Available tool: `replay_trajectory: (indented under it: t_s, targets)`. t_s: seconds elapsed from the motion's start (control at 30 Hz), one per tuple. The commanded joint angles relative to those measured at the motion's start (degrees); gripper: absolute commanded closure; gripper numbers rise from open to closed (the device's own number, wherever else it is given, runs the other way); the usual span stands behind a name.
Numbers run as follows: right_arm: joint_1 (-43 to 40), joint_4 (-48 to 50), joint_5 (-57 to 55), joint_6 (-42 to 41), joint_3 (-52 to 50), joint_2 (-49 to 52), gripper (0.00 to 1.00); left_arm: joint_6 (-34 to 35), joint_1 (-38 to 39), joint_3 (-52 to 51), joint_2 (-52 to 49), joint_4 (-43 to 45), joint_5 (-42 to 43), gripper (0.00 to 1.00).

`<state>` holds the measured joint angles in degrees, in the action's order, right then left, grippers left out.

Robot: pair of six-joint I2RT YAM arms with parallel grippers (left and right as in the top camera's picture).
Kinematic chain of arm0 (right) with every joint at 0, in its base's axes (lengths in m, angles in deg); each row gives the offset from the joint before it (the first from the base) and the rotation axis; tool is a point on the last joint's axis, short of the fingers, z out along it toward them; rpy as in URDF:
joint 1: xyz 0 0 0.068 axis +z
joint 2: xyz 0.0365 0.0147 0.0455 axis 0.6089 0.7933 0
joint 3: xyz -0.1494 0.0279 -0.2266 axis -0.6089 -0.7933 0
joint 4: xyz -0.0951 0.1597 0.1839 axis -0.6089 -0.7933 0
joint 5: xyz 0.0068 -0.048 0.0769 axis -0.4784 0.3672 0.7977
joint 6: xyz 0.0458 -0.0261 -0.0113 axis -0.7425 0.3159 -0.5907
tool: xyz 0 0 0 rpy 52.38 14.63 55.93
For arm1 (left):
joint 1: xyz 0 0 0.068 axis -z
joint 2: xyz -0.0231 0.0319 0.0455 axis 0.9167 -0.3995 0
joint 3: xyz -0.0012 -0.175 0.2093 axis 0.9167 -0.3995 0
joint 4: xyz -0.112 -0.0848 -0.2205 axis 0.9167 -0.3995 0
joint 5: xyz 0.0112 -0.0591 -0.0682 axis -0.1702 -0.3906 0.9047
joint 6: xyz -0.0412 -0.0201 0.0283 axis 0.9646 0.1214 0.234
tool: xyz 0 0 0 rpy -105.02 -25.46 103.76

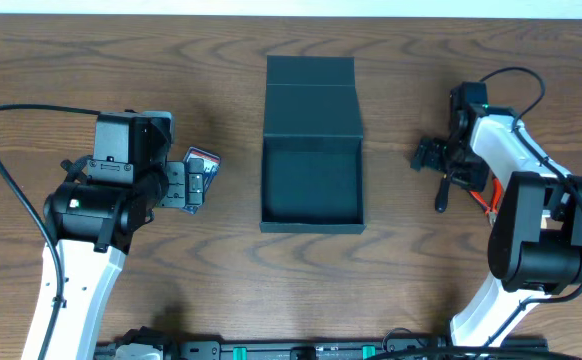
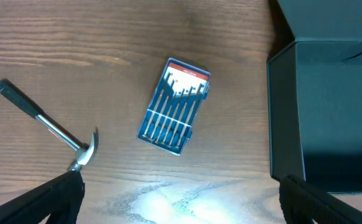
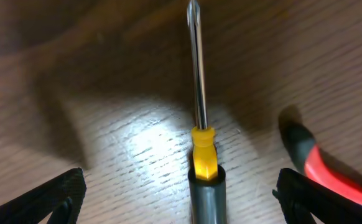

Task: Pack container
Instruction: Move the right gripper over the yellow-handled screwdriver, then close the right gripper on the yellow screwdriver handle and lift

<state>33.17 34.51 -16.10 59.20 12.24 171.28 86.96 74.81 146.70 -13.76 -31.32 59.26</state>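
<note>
Container (image 1: 311, 180) lies open and empty between the two grippers, well apart from each, with its lid folded back. Right gripper (image 3: 190, 208) points down, fingers spread wide and straddling the handle of the screwdriver (image 3: 197, 112). A red-handled tool (image 3: 318, 165) lies close by one finger. Recommended: lower straight and close across the handle, not the shaft. Left gripper (image 2: 190, 205) hovers equally wide, tool case (image 2: 173, 106) ahead of its fingers, nothing held.

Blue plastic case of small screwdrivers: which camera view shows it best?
Left wrist: the blue plastic case of small screwdrivers lies whole and unobstructed, each tool inside visible. Overhead shows it small and partly covered by the left arm. Right wrist misses it.
</note>
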Motion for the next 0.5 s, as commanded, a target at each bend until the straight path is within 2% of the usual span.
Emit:
replay_trajectory:
  t_s: [0.0, 0.3, 0.47]
  targets:
    - [-0.31, 1.27, 0.44, 0.68, -2.82, 0.81, 0.01, 0.74, -0.31, 1.31, -0.02, 0.17, -0.94, 0.01]
    - [-0.31, 4.81, 1.51, 0.22, -7.69, 0.81, 0.02, 0.74, -0.31, 1.31, -0.02, 0.44, -0.94, 0.02]
    - [-0.31, 5.07, 1.53, -0.68, -8.57, 0.81, 0.16, 0.74, -0.31, 1.31, -0.02, 0.42, -0.94, 0.02]
